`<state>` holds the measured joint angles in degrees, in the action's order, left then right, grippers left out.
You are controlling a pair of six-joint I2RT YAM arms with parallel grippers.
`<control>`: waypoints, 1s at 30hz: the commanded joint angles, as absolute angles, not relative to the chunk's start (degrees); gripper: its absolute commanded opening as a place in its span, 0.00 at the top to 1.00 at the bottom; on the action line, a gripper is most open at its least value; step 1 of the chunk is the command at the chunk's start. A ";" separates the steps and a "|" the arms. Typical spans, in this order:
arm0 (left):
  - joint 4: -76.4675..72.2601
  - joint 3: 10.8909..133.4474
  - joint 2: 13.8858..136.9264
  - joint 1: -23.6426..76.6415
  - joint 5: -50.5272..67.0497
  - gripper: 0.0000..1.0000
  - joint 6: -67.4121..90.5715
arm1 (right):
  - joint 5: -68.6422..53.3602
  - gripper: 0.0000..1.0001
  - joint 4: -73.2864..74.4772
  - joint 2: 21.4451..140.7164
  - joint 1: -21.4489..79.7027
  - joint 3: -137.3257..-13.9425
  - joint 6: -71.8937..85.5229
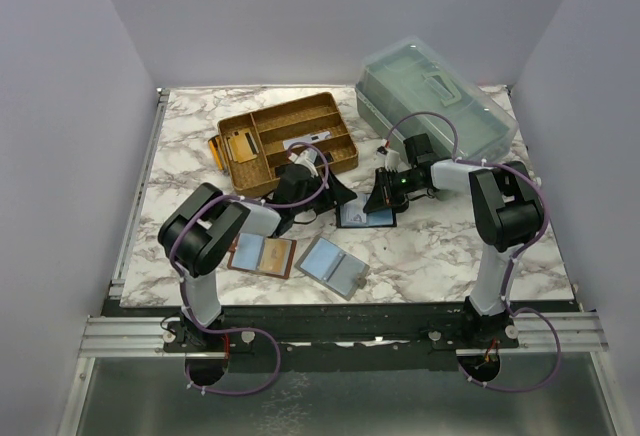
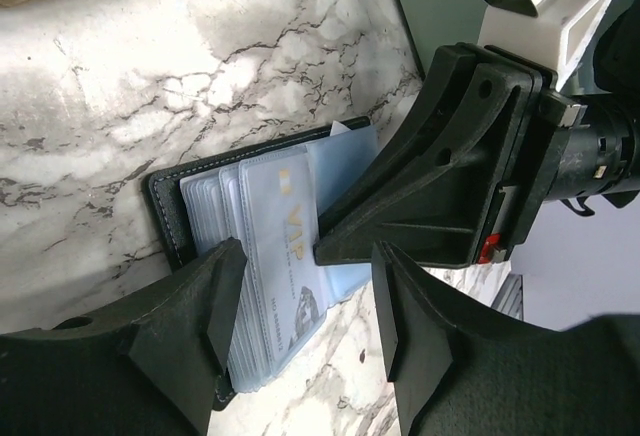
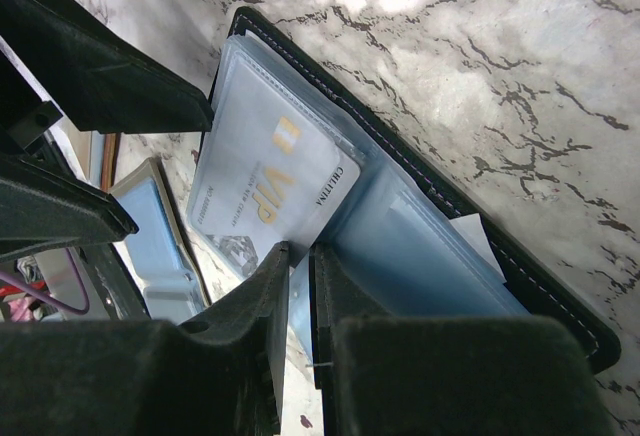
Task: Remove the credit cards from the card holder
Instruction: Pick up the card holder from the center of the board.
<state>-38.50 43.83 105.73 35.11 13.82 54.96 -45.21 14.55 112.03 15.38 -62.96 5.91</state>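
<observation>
The black card holder (image 1: pixel 364 216) lies open on the marble table between my two grippers, its blue-grey pockets facing up (image 2: pixel 210 206) (image 3: pixel 440 256). A pale silvery credit card (image 2: pixel 285 251) marked VIP sticks partly out of a pocket; it also shows in the right wrist view (image 3: pixel 265 186). My left gripper (image 2: pixel 310 306) is open and straddles the card's free end without touching it. My right gripper (image 3: pixel 298 291) is shut on a thin blue pocket leaf of the holder, right beside the card's corner. In the top view the left gripper (image 1: pixel 335 196) and the right gripper (image 1: pixel 380 198) nearly meet.
A woven tan tray (image 1: pixel 290 136) with gold-tan cards (image 1: pixel 238 146) stands at the back left. A clear lidded box (image 1: pixel 435 91) stands at the back right. A brown holder (image 1: pixel 262 254) and a grey holder (image 1: pixel 333 266) lie open near the front edge.
</observation>
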 commanded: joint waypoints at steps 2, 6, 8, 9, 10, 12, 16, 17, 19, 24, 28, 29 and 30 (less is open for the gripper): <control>-31.02 44.98 105.73 34.89 10.46 0.39 51.27 | -38.93 0.84 16.51 115.79 15.27 -62.67 3.94; -30.23 46.24 106.52 34.83 11.92 0.39 50.60 | -39.02 0.84 16.52 115.81 15.28 -62.67 3.87; -29.54 46.79 107.07 34.81 12.50 0.39 50.45 | -39.02 0.84 16.52 115.70 15.29 -62.74 3.87; -29.46 46.92 107.25 34.85 12.90 0.39 50.47 | -39.02 0.84 16.52 115.73 15.24 -62.75 3.87; -29.44 46.93 107.31 34.87 13.18 0.39 50.45 | -39.02 0.84 16.52 115.75 15.29 -62.76 3.87; -29.44 46.83 106.96 34.89 13.52 0.39 50.36 | -39.02 0.84 16.52 115.71 15.25 -62.75 3.87; -29.38 45.57 103.66 34.89 11.73 0.40 49.00 | -39.20 0.84 16.61 115.75 15.29 -62.78 3.87; -29.36 45.20 102.39 34.89 11.01 0.40 48.59 | -39.23 0.84 16.61 115.73 15.29 -62.84 3.87; -29.08 45.00 100.10 34.91 10.25 0.41 47.95 | -39.36 0.84 16.61 115.71 15.29 -62.84 3.87; -27.79 46.13 98.15 34.89 11.78 0.41 47.70 | -39.47 0.84 16.69 115.75 15.29 -62.93 3.83; -27.77 46.32 97.68 34.89 13.00 0.41 47.49 | -39.37 0.84 16.61 115.94 15.29 -62.77 3.70; -27.77 46.28 97.39 34.89 12.94 0.41 47.12 | -39.37 0.84 16.61 115.99 15.29 -62.84 3.74; -27.77 46.18 96.99 34.89 12.65 0.40 46.70 | -39.37 0.84 16.68 116.09 15.29 -62.84 3.65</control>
